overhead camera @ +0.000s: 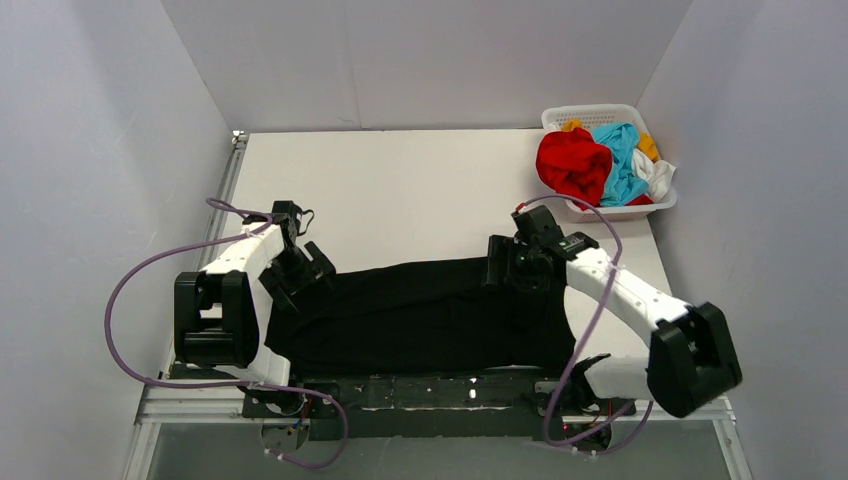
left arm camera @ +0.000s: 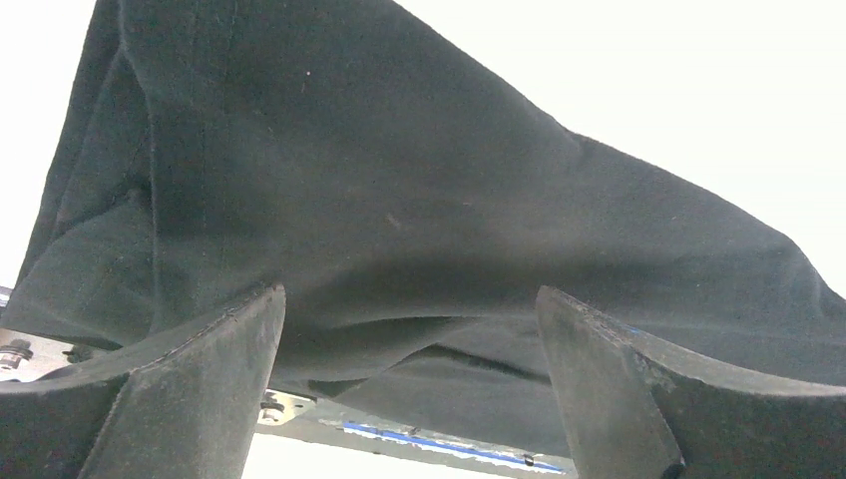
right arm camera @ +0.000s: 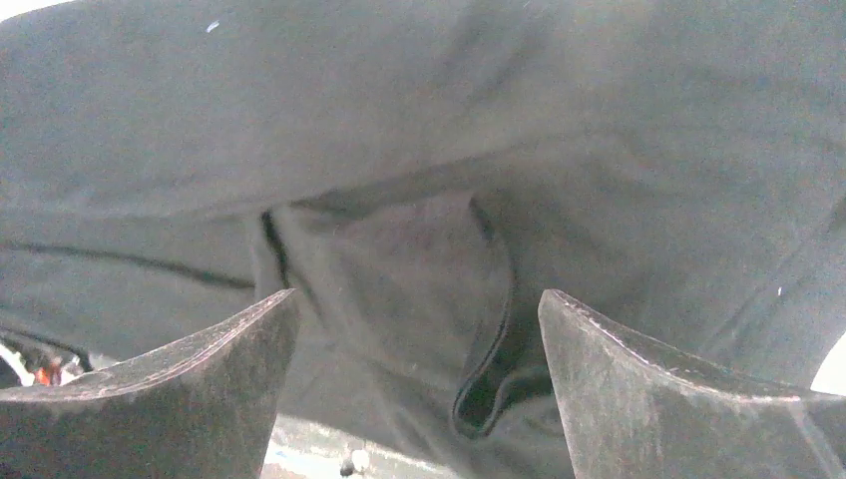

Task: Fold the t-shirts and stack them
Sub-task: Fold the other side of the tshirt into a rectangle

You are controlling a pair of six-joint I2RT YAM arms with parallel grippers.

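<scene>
A large black t-shirt lies spread across the near part of the table, its lower edge over the front rail. My left gripper stands open at the shirt's far left corner; in its wrist view the black cloth fills the space beyond the wide-apart fingers. My right gripper is open at the far right corner, with a folded hem lying between its spread fingers, not pinched. Red, light blue, white and orange-yellow t-shirts are heaped in the basket.
The white lattice basket stands at the far right corner of the table. Grey walls close in left, back and right. Purple cables loop from both arms. A black rail runs along the near edge.
</scene>
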